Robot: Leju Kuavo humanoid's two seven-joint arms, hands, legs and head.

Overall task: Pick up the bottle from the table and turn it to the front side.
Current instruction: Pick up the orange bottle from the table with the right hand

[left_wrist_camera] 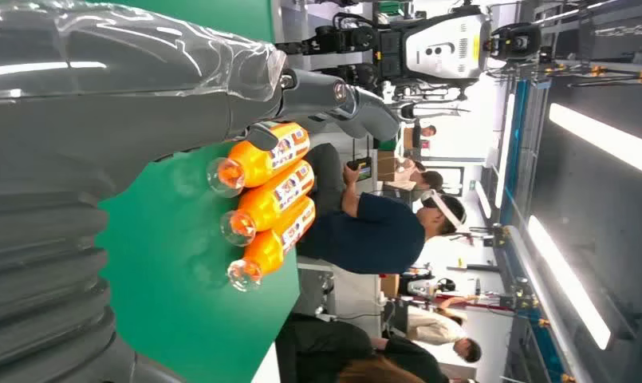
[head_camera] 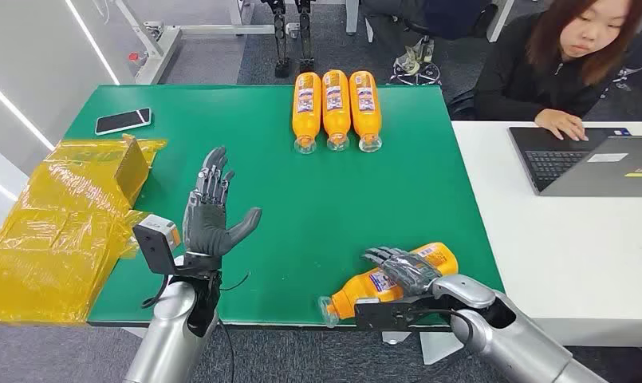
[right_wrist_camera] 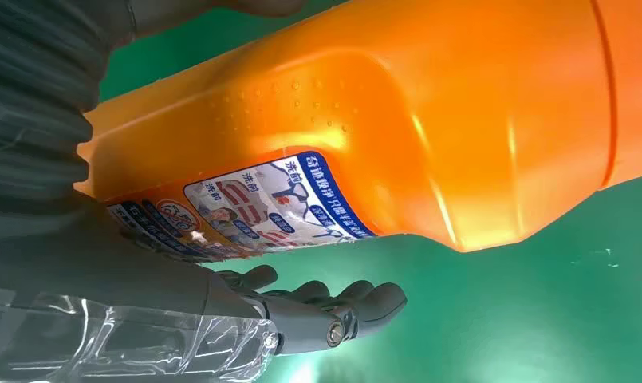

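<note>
item: bottle (head_camera: 381, 283), lying under right hand (head_camera: 401, 267), fingers nearly straight alongside it. close firmly before you lift. left hand (head_camera: 210, 211): fingers spread, empty.

Green table (head_camera: 301, 199): 4 bottles (head_camera: 334, 109), phone (head_camera: 123, 120) (yellow wrap (head_camera: 54, 231))

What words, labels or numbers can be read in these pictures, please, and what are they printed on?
Nearest bottle's label: Chinese print in white on blue, too blurred to quote.
Three bottles at the table's far edge: labels too small to read.
Laptop sticker: too small to read.
Phone: no text visible.
</note>
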